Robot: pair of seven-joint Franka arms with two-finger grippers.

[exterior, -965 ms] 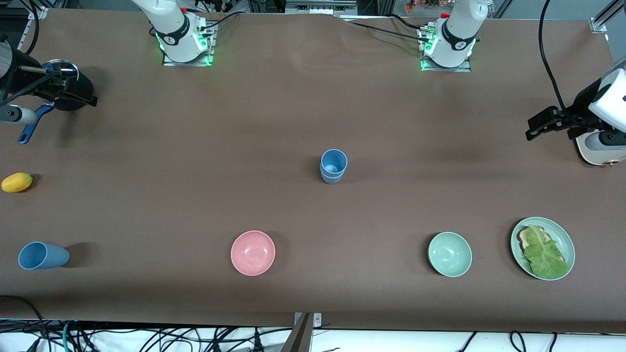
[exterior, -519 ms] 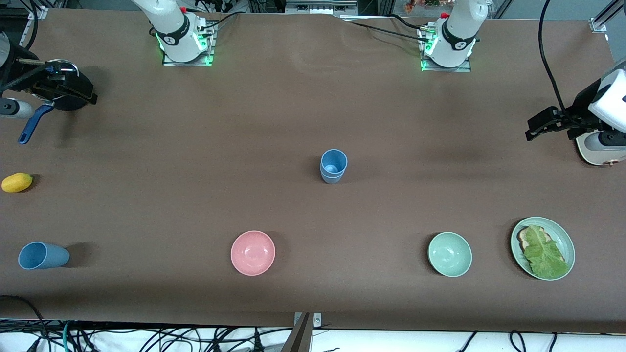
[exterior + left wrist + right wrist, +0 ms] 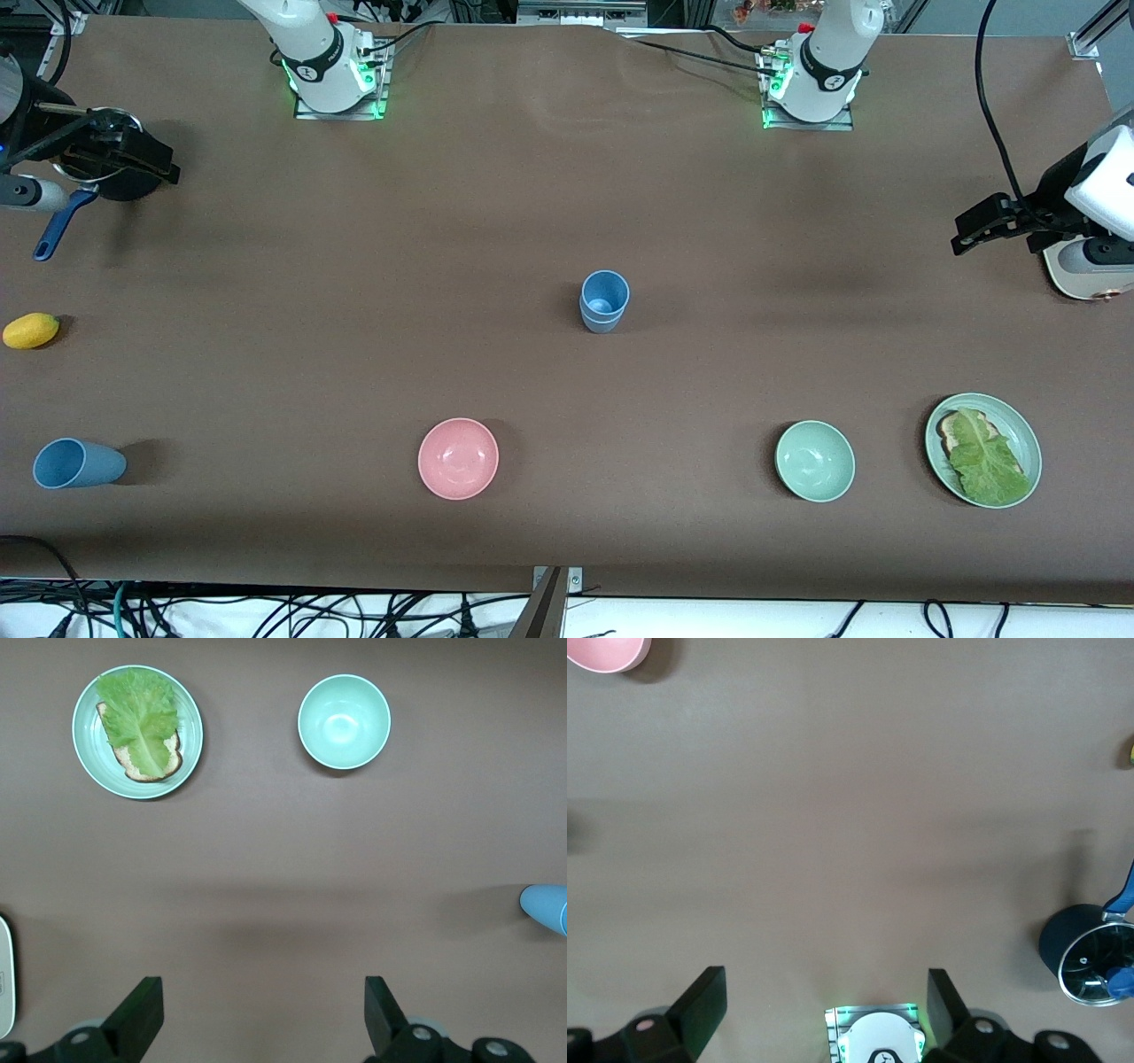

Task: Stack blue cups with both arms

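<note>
Two blue cups (image 3: 604, 301) stand nested as one stack at the middle of the table; its edge also shows in the left wrist view as blue cups (image 3: 549, 906). A third blue cup (image 3: 78, 463) sits near the front camera at the right arm's end. My left gripper (image 3: 964, 232) hangs open and empty over the left arm's end of the table, its fingers (image 3: 142, 1014) wide apart. My right gripper (image 3: 159, 168) hangs open and empty over a pot at the right arm's end, its fingers (image 3: 704, 1001) spread over bare table.
A pink bowl (image 3: 458, 458), a pale green bowl (image 3: 814, 461) and a green plate (image 3: 1028, 439) with toast and lettuce line the side nearest the front camera. A dark pot with a blue handle (image 3: 55, 232) and a yellow fruit (image 3: 31, 330) lie at the right arm's end.
The right gripper has drifted a little toward the robots' bases over the pot. The left gripper and the cups have stayed put.
</note>
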